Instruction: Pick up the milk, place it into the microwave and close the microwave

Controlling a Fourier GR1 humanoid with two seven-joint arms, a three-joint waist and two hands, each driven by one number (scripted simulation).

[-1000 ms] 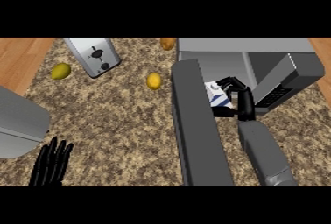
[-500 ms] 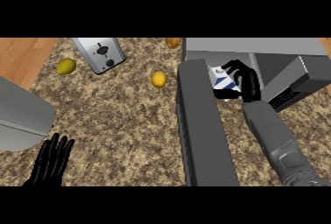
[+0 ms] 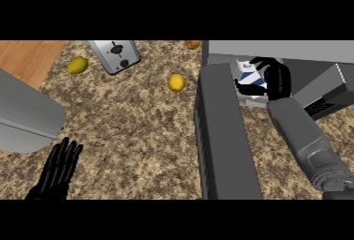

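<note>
the speckled granite counter (image 3: 131,122) fills most of the view, with a strip of wooden surface (image 3: 27,54) at the upper left. the microwave (image 3: 297,70) sits at the upper right, its grey door (image 3: 224,140) swung wide open and reaching down toward the lower edge. a large grey rounded object (image 3: 24,112) lies at the left edge; what it is cannot be told. the right hand (image 3: 273,77), at the end of the grey forearm (image 3: 307,140), is inside the microwave's opening with its fingers curled round the milk (image 3: 249,77), a white carton with blue marks. a silver toaster (image 3: 116,55) stands near the top. the left hand (image 3: 59,168) rests open at the lower left, fingers straight and holding nothing. two lemons lie apart on the counter, one (image 3: 176,82) just left of the door, another (image 3: 77,64) left of the toaster. a small orange fruit (image 3: 193,44) lies at the top edge.
</note>
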